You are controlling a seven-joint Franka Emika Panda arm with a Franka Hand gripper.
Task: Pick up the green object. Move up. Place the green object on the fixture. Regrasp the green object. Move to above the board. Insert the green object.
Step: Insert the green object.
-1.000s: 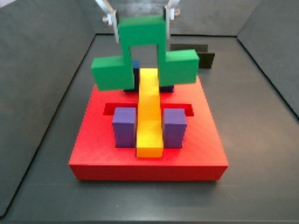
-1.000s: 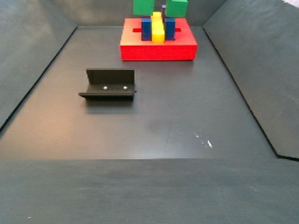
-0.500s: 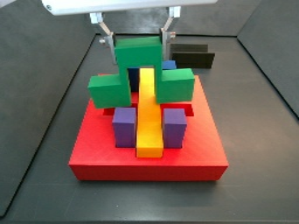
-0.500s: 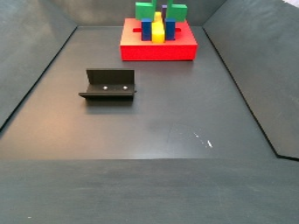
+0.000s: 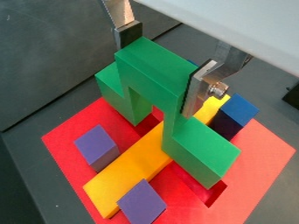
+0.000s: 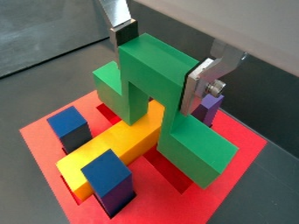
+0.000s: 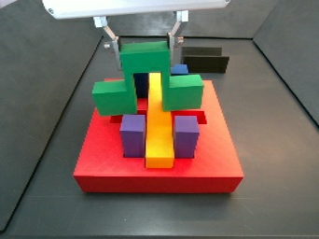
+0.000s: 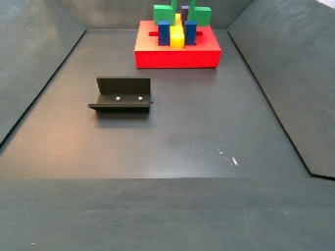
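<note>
Your claw (image 5: 163,59) pinches the green object (image 5: 163,105) by its raised middle, silver fingers (image 6: 201,88) on opposite faces, so the wide base hangs free; it sits over the board (image 7: 156,159), its notch straddling the yellow bar (image 7: 159,126) between the purple blocks (image 7: 132,133) and blue blocks (image 6: 112,178); insertion looks underway; the fixture (image 8: 121,96) stands bare, well apart on the floor.

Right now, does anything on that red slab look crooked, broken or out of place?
Nothing stands out. The tool grips the green object upright, straddling the yellow bar on the board. The purple blocks and blue blocks sit squarely in their slots. The fixture stands apart on the floor.
</note>
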